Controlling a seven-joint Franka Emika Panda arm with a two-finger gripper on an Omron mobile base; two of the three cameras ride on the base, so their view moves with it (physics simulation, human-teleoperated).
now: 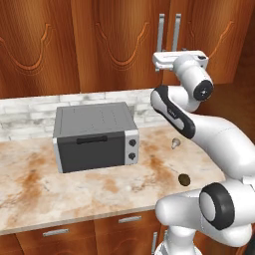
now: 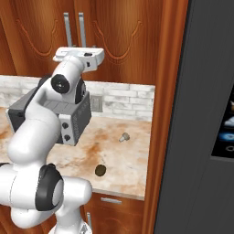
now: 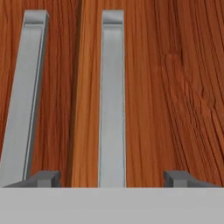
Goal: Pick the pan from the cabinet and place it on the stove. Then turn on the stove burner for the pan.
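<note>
The cabinet (image 1: 119, 45) is shut, so the step in hand looks like the first one: getting a door open to reach the pan, which I judge is behind those doors, though nothing of it can be seen. Going left to right along the bench (image 1: 74, 189), a grey toaster oven (image 1: 94, 137) stands near the back edge with its door closed, its contents hidden; then come a small pale item (image 1: 175, 143) and a small dark round item (image 1: 184, 179) toward the right end, both too small to name. In the hand view, the gripper (image 3: 111, 178) faces two upright silver door handles: the left handle (image 3: 24, 96) lies outside the left finger (image 3: 43, 179), and the right handle (image 3: 112, 96) stands between the fingers, which are spread wide and hold nothing. The next move calls for closing on that right handle and pulling the door outward in an arc.
</note>
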